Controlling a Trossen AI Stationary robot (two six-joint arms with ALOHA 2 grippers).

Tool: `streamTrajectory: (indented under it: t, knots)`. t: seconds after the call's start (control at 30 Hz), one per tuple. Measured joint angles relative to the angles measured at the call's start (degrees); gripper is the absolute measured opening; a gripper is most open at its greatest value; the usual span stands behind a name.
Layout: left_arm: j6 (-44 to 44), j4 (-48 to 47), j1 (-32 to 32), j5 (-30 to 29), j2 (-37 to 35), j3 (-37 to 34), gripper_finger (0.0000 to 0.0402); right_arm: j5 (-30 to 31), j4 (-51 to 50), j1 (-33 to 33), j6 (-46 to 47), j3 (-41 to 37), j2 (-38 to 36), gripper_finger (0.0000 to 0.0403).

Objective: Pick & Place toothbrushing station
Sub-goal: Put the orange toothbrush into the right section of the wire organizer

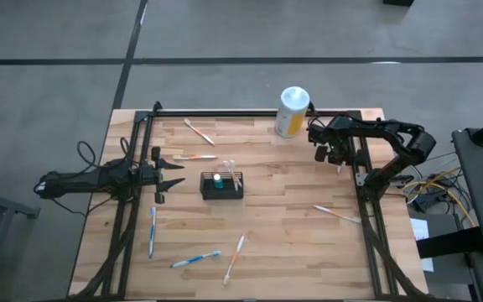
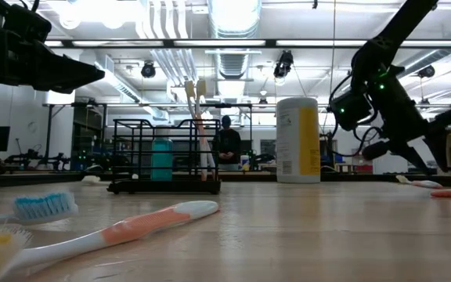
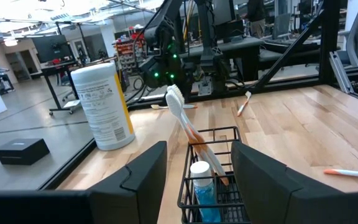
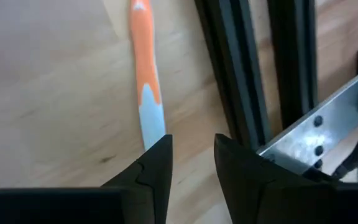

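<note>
The toothbrushing station (image 1: pixel 222 186), a small black wire basket, stands mid-table. Toothbrushes (image 3: pixel 185 121) lean up out of it beside a blue, white-capped bottle (image 3: pixel 201 186). My left gripper (image 1: pixel 179 172) waits open and level just left of the basket, which shows between its fingers in the left wrist view (image 3: pixel 213 146). My right gripper (image 1: pixel 332 158) hangs open at the far right, tipped steeply down over an orange-and-white toothbrush (image 4: pixel 145 74). That toothbrush lies flat on the wood beside the black frame rail (image 4: pixel 229 68), and its white end runs toward one fingertip (image 4: pixel 157 152).
A white-topped yellow-labelled canister (image 1: pixel 292 111) stands at the far edge, left of my right gripper. Several loose toothbrushes lie on the wood: far left (image 1: pixel 199 132), near left (image 1: pixel 152 231), near the front (image 1: pixel 235 256), and right (image 1: pixel 338 214). Black frame rails run along both sides and the far edge.
</note>
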Motion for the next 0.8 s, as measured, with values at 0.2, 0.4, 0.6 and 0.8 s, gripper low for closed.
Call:
streamTrajectory:
  t: [0.2, 0.4, 0.6, 0.8]
  knots:
    - [0.0, 0.02, 0.0, 0.0, 0.0, 0.0, 0.0187, -1.84, 4.42, 0.0, -0.01, -0.79, 0.0, 0.0108]
    - [0.0, 0.02, 0.01, -0.02, -0.02, -0.01, 0.0186, -1.82, 5.76, 0.0, -0.17, -1.09, 0.0, 0.0109]
    - [0.0, 0.0, 0.02, 0.0, -0.02, 0.0, 0.0186, -2.01, 6.99, 0.0, -0.09, -3.73, -0.15, 0.0107]
    - [-0.01, 0.02, 0.0, -0.02, -0.01, 0.0, 0.0186, -3.17, 9.74, -0.05, -0.42, -5.58, -0.46, 0.0094]
